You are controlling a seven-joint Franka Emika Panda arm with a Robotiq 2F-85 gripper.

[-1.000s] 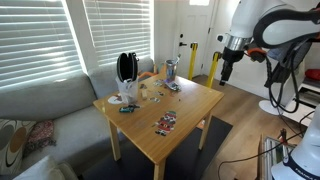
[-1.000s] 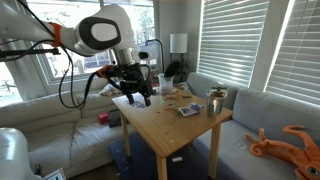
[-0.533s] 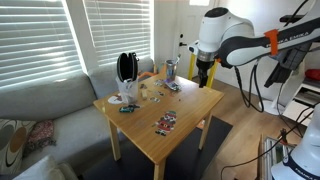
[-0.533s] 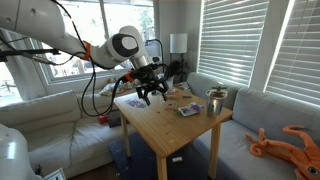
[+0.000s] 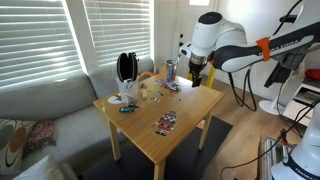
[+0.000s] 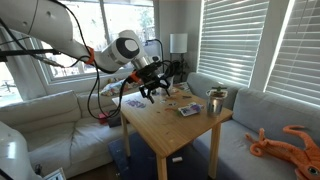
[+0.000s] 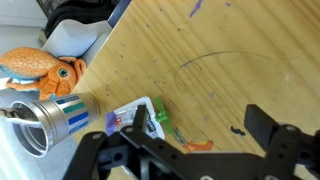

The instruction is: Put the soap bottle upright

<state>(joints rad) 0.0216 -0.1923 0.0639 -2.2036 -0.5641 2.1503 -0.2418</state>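
Note:
I cannot make out the soap bottle for certain in any view. A small dark thing (image 5: 127, 108) lies on the wooden table (image 5: 190, 110) by a white cup; it is too small to identify. My gripper (image 5: 197, 74) hangs over the table corner near the tall grey cylindrical container (image 5: 172, 68). It also shows in an exterior view (image 6: 153, 93). In the wrist view the gripper (image 7: 205, 128) is open and empty above bare wood. The container (image 7: 45, 118) is at its left, with a white and green packet (image 7: 135, 115) by the left finger.
An orange octopus toy (image 7: 35, 68) lies beyond the table edge. A black fan-shaped object (image 5: 126, 67), a white cup (image 5: 128, 95) and packets (image 5: 165, 122) are on the table. A grey sofa (image 5: 40, 105) stands beside it, and blinds hang behind.
The arm has swung in from beside the table to over its corner near the grey container. The gripper stays open. Nothing on the table has moved.

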